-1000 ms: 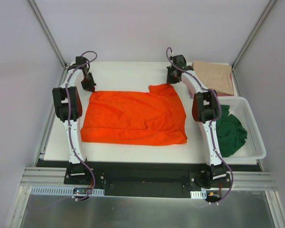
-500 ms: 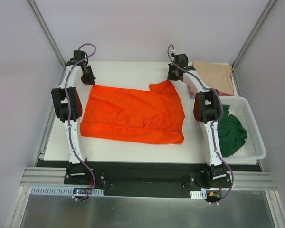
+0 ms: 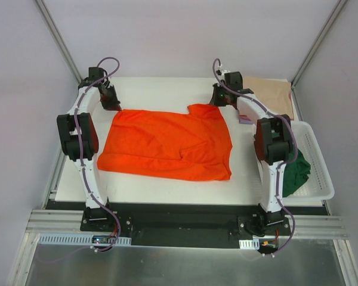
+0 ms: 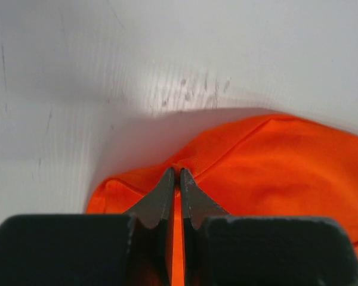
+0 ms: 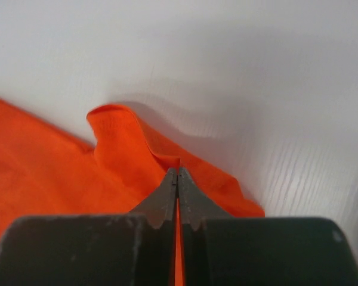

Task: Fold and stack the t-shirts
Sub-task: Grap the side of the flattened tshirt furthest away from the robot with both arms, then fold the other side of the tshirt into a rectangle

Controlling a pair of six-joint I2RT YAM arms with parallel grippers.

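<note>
Corners of the orange t-shirt sit pinched in your left gripper and right gripper, rest of the cloth lying flat behind both claws, probably so you can tug it smooth before folding.

Left gripper: both dark fingers rise from the housing at 6 o'clock and meet at frame centre, tips pressed together with a fold of cloth pinched between them.

Orange t-shirt: the gripped edge is lifted into a small peak at the tips. The fabric spreads from centre out toward 3 and 5 o'clock, and a smaller lobe lies at 8 o'clock. A stitched seam runs toward 2 o'clock.

Table: white, finely ribbed, filling the frame from 9 through 12 to 2 o'clock. Dark scuff marks sit at 12 o'clock above the tips. A soft shadow borders the cloth's upper edge.
</note>
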